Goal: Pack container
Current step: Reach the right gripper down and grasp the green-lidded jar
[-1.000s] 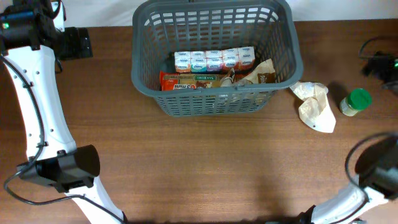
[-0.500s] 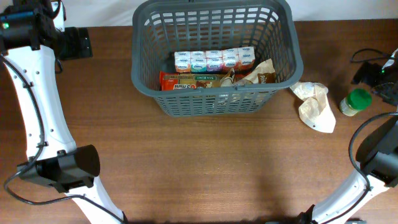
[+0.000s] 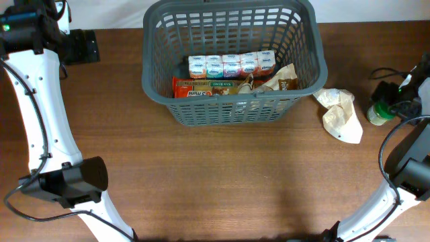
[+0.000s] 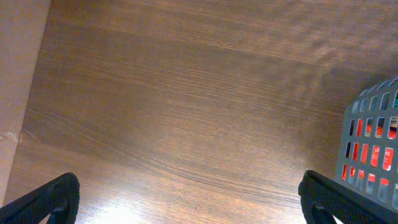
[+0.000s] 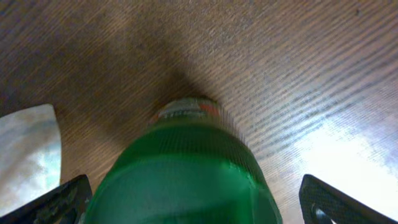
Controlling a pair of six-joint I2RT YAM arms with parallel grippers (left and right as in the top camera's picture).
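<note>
The left arm (image 3: 40, 114) rises from its dark joint at the near left edge in a long white link to the far left corner, where the left gripper (image 3: 87, 47) points inward. In the left wrist view its two dark fingertips (image 4: 46, 199) sit in opposite lower corners, spread wide. The right arm (image 3: 411, 178) bends up from the near right edge, and the right gripper (image 3: 392, 101) hangs low at the right side. Its fingertips (image 5: 59, 200) are likewise far apart.

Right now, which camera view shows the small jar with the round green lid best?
The right wrist view: the green-lidded jar fills it, inside the open right pincer. The overhead view shows it small and partly hidden. The left wrist view misses it.
</note>
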